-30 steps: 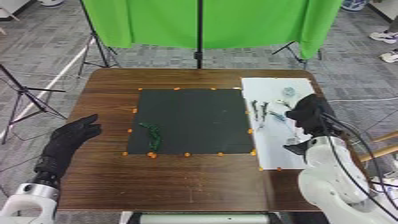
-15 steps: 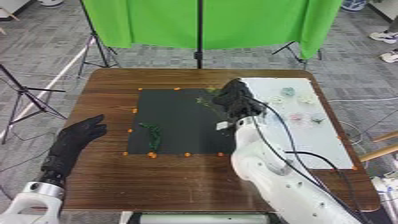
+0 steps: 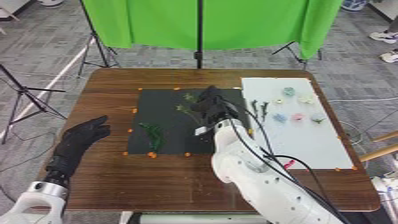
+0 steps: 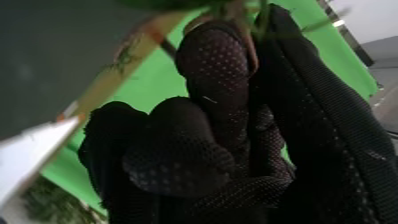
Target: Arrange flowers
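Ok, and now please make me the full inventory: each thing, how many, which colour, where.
table: one, brown, centre
mat: one, black, table's middle
board: one, white, right of mat
garland: one, dark green, mat's left
sprig: one, light green, in right robot hand
stems: two, dark, board's left
blue flowers: two, board
pink flower: one, board
pale flowers: three, board
marks: many, orange, mat and board edges
cloth: one, green, behind table
stands: several, black, around table
left robot hand: one, black, left of mat
right robot hand: one, black, over mat
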